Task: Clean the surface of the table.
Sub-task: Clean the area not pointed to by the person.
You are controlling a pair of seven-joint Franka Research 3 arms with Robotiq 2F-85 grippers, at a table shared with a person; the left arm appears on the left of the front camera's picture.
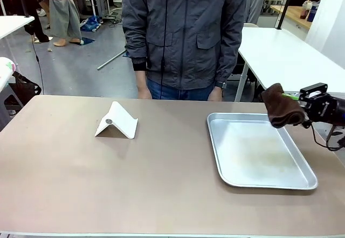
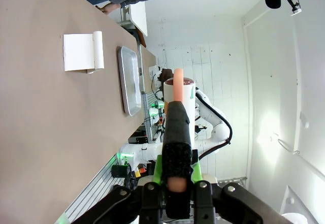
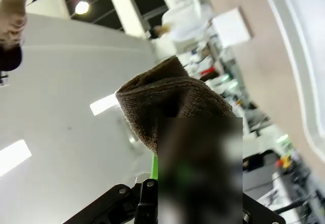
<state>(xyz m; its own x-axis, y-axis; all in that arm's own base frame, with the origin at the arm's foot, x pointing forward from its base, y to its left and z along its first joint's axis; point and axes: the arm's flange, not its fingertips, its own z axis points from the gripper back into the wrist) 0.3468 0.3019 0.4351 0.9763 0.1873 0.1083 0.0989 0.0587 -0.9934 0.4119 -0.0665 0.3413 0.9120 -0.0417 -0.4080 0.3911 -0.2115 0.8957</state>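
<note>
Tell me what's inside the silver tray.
The tray holds only a faint yellowish smear; its far right corner is hidden behind the brown cloth in the right hand.

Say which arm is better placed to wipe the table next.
Probably right: the right gripper holds a brown cloth above the table, by the tray. The left gripper clamps a black-handled tool with a white roll.

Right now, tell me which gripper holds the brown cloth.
The right gripper: it is shut on the brown cloth, while the left gripper clamps a black, pink-tipped tool instead.
</note>
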